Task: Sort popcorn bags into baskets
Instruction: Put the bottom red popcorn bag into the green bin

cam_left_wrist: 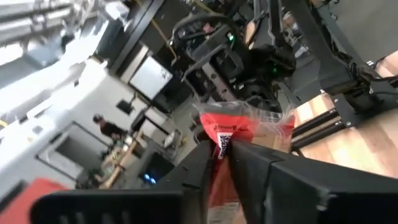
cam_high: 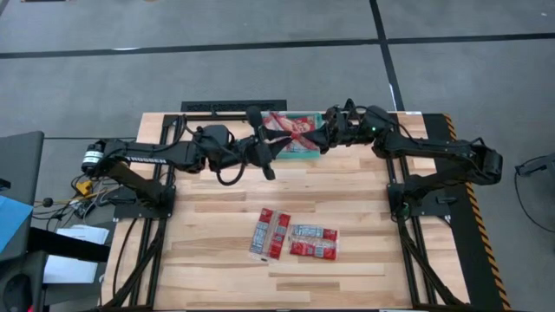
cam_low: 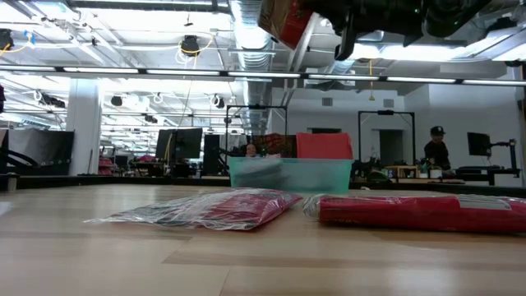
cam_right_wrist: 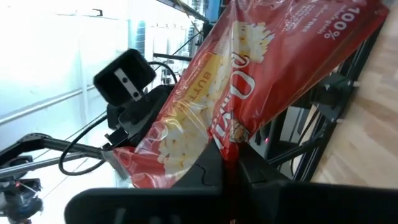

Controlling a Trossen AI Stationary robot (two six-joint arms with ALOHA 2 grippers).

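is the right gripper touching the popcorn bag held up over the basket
Touching. The right wrist view shows the right gripper with its fingers shut on the lower edge of the popcorn bag, no gap.

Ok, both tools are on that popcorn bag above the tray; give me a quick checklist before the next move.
1. Left tool shut on the held popcorn bag: ok.
2. Right tool shut on the same bag: ok.
3. Bag lifted clear of the table: ok, seen high in the low view.
4. Bag above the teal tray: ok from overhead.
5. Room left in the tray: cannot tell.
6. Two loose packets waiting near the table's front: ok.
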